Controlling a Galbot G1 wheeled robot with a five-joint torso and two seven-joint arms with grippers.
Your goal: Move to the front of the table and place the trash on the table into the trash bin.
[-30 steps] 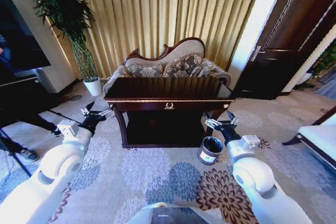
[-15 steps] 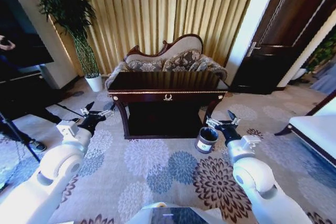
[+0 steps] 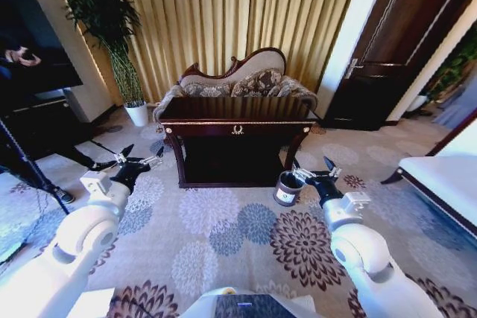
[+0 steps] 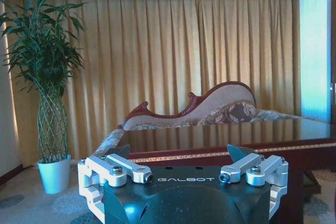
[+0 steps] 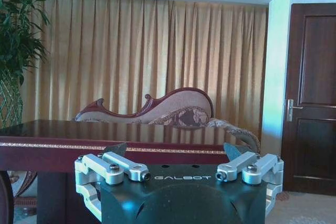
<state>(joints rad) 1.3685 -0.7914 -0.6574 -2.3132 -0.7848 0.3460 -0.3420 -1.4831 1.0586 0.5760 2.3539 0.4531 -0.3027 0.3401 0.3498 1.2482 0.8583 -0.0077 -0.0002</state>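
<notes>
The table point(image 3: 237, 128) is long, dark and glossy, with a gold ornament on its front, curved legs and a low shelf; it stands ahead on the floral carpet point(image 3: 223, 236). The bin point(image 3: 285, 188) sits by its right leg. Behind are a sofa point(image 3: 238, 83), curtains point(image 3: 238, 20) and a plant point(image 3: 112, 27). The left gripper point(image 3: 139, 160) and right gripper point(image 3: 313, 173) hang spread wide, holding nothing.

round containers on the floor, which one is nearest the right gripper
The small dark round trash bin, standing on the carpet by the table's right front leg, just beside the right gripper. The white plant pot sits far off by the curtains.
</notes>
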